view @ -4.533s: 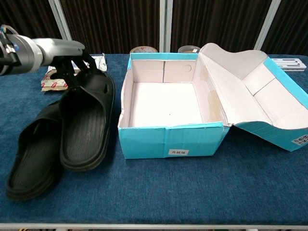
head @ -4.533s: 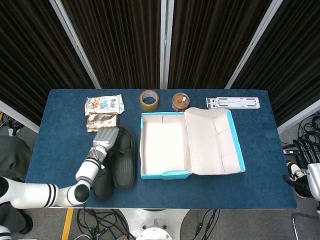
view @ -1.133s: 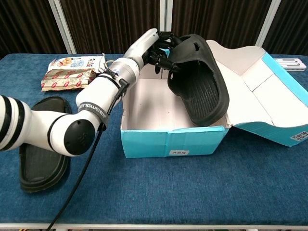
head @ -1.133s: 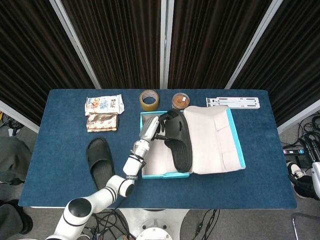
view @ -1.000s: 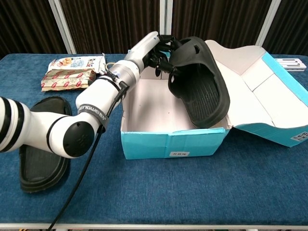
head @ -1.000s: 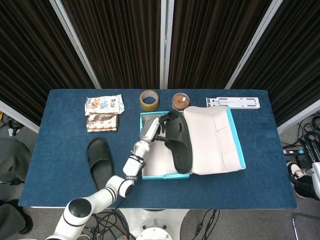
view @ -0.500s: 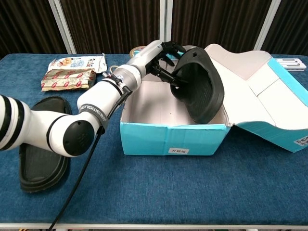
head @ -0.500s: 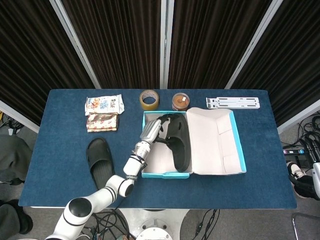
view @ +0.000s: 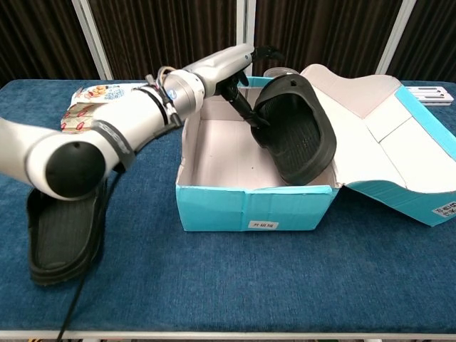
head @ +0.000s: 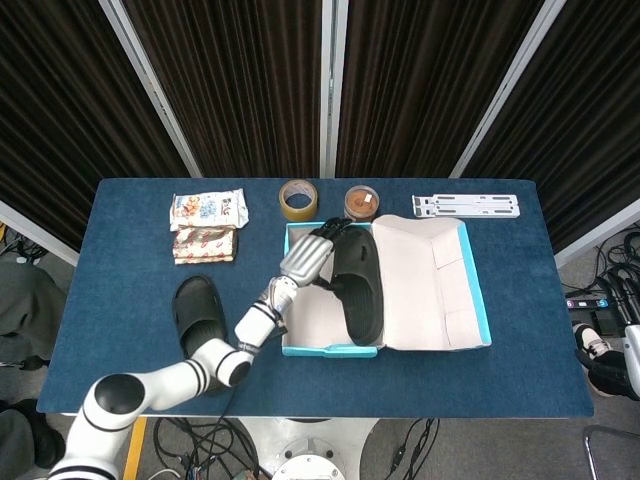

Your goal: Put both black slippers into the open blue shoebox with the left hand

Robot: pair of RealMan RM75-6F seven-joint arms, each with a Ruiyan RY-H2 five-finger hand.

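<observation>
Shoebox [head: 296, 344] walls hem in the left half of the open blue box, where bare floor shows beside one black slipper [view: 299, 135] standing tilted on its edge against the right side, its sole toward the raised lid [view: 370, 132]. Left hand [view: 246, 68] reaches over the far-left rim at the slipper's upper end; its dark fingers [view: 239, 92] lie against the strap, but they are spread open and do not clamp it. Second slipper [head: 197, 318] lies flat on the blue table [head: 130, 300] left of the box, partly covered by the forearm in the chest view. Right hand is off the table, at the right edge of the head view.
</observation>
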